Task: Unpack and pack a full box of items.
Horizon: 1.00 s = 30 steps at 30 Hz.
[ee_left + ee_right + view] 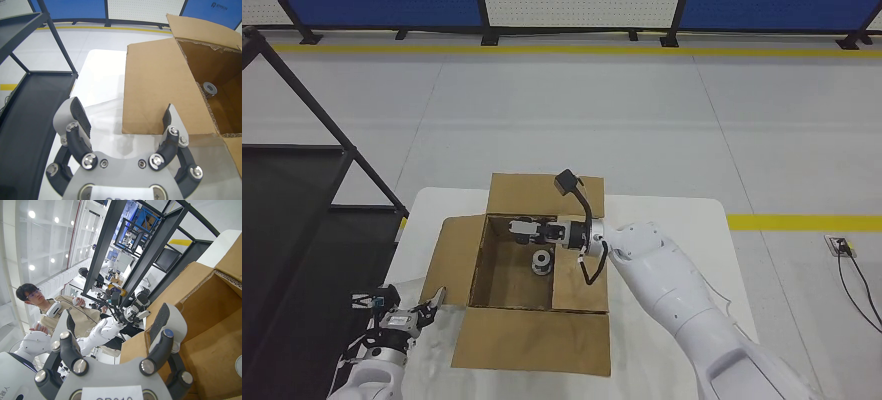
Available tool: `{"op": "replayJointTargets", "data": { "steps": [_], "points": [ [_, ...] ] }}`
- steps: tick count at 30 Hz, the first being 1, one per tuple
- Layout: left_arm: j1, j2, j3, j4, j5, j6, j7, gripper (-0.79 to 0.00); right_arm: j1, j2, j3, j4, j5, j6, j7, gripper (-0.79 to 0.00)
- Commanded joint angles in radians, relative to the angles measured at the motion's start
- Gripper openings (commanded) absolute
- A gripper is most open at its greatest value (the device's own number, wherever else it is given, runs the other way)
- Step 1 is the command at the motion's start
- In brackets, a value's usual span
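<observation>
**Nearly Empty: One Round Part Sits in the Box**

The left claw (122,103) hangs low over the near left corner of the tabletop (672,230). Its fingers are spread wide and hold nothing. It is just beside the box's left flap.

The cardboard box (532,340) sits on the left half of the tabletop with three flaps folded out and the right one lying inward over the opening. On the box floor, near the middle, is a small round metal part (541,263) with a hole in its top. It stands alone and does not touch the walls.

The right claw (116,310) is above the box opening, near the far wall. Its fingers are wide apart too, and it holds nothing. It is near the round part but does not touch it.

I think the job now is to lift that part out. To do it well, the right claw should:

- come over the part with one finger on each side
- keep its fingers off the box walls
- squeeze softly so the part does not roll away
- go straight up, past the flaps

The left claw should keep away from the box.
</observation>
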Motion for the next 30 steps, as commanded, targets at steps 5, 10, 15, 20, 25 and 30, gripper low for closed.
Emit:
{"op": "replayJointTargets", "data": {
  "steps": [5, 10, 15, 20, 25, 30],
  "points": [
    [-0.003, -0.001, -0.006, 0.001, 0.001, -0.003, -0.009, 0.000, -0.001, 0.003, 0.008, -0.004, -0.005, 0.003, 0.003, 0.000],
    [0.011, -0.003, -0.018, -0.022, -0.010, -0.012, 0.006, 0.000, 0.002, 0.005, 0.014, -0.011, -0.008, 0.006, 0.006, 0.000],
    [0.053, -0.005, -0.035, -0.091, -0.013, -0.020, 0.045, 0.000, -0.002, 0.009, 0.019, -0.029, -0.011, 0.006, 0.006, 0.000],
    [0.112, -0.007, -0.054, -0.185, -0.005, -0.018, 0.089, 0.000, -0.013, 0.019, 0.029, -0.051, -0.016, -0.002, -0.002, 0.000],
    [0.169, -0.010, -0.071, -0.279, 0.002, -0.024, 0.123, 0.000, -0.034, 0.040, 0.051, -0.077, -0.019, -0.020, -0.020, 0.000],
    [0.233, -0.012, -0.070, -0.394, 0.026, -0.063, 0.148, 0.000, -0.061, 0.070, 0.083, -0.107, -0.031, -0.044, -0.044, 0.000]
  ]
}}
